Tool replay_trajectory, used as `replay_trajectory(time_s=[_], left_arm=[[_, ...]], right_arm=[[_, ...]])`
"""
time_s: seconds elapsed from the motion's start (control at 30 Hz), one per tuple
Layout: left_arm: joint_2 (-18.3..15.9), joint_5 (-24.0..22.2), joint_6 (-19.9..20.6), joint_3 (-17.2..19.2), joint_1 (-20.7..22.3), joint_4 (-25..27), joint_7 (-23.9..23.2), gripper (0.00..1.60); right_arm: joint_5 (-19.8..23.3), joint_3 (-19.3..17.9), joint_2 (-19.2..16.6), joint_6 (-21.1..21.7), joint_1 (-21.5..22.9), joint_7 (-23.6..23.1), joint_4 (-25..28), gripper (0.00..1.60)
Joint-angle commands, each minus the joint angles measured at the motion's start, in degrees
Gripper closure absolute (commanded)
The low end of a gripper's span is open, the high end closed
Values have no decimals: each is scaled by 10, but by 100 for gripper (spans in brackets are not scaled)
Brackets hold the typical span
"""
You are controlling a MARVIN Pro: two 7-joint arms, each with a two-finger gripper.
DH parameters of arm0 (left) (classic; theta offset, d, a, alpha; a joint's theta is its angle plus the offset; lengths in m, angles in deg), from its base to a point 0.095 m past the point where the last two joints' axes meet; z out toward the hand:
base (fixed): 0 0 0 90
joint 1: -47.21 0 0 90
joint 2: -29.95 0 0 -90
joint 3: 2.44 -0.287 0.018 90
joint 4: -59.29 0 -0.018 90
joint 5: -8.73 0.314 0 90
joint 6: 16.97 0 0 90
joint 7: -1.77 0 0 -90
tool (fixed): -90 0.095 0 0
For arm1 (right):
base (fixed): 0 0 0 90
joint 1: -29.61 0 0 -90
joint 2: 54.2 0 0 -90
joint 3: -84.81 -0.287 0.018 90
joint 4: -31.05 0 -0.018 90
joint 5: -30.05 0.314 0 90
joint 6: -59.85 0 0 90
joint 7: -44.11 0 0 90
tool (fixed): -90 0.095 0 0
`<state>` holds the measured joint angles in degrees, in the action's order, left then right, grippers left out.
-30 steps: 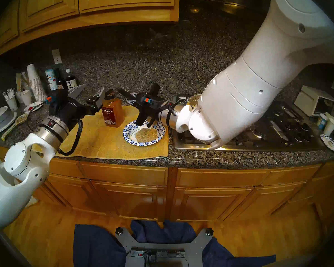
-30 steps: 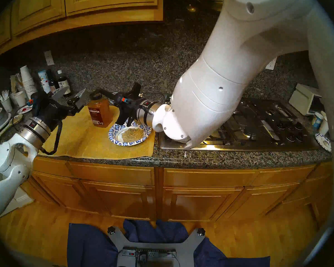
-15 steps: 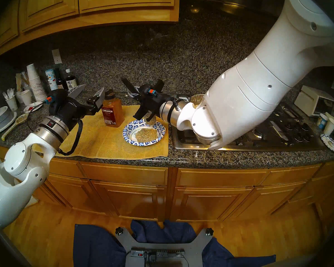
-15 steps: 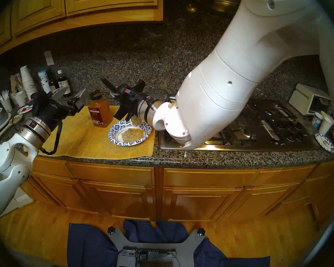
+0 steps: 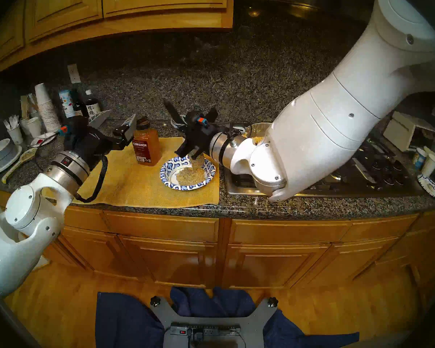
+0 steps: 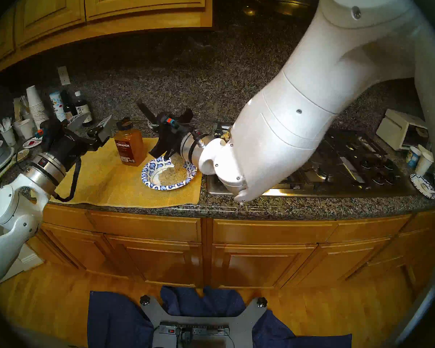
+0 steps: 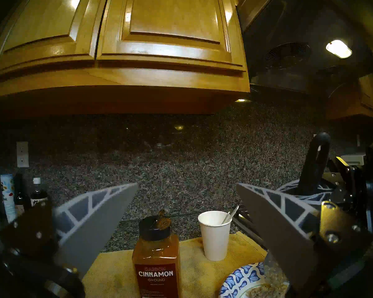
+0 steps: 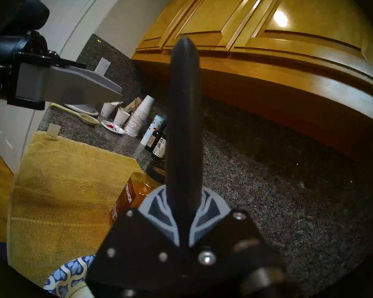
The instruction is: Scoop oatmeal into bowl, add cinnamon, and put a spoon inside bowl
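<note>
Your right gripper (image 8: 184, 205) has its fingers pressed together on the dark handle of a serving spoon (image 8: 184, 110). That handle sticks up past the fingers toward the backsplash, while the spoon's bowl end hangs below the wrist, directly over the far rim of the paper bowl (image 5: 187, 173). A clump of oatmeal (image 5: 197, 160) sits at the spoon's lower end, just above the bowl, and a larger mound of oatmeal lies inside the bowl, on its plain white centre.

The bowl rests on the yellow towel (image 5: 136, 184) spread over the granite counter (image 5: 312, 209), close to the towel's right edge and beside the stovetop (image 5: 349, 174). A metal pot (image 5: 258, 130) holding more oatmeal shows behind your right wrist.

The cinnamon bottle (image 7: 156, 258) stands upright on the towel, just left of the bowl, its dark cap flipped open. Behind it stands a white paper cup (image 7: 214, 235) with the thin white plastic spoon (image 7: 232, 213) leaning inside.

Your left gripper (image 7: 186, 207) has its fingers spread wide, holding nothing. It hangs above the towel's left part, pointing toward the cinnamon bottle without touching it.

At the counter's far left you have stacked paper cups (image 5: 45, 106), dark sauce bottles (image 5: 91, 106) and stacked grey bowls (image 5: 1, 155).
</note>
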<state>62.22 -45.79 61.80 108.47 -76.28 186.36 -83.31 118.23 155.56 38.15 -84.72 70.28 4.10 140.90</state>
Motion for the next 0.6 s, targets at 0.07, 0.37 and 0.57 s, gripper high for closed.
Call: replay_trajectory(time_s=[0.07, 0.37, 0.57], left_arm=[[0, 1, -8, 13, 10, 7, -1, 0], [0, 1, -7, 13, 10, 7, 0, 0], [-1, 1, -6, 12, 10, 7, 0, 0]], right_arm=[[21, -11, -18, -4, 6, 45, -11, 160], [63, -30, -71, -4, 14, 21, -6, 160], [119, -60, -103, -4, 32, 11, 3, 160]])
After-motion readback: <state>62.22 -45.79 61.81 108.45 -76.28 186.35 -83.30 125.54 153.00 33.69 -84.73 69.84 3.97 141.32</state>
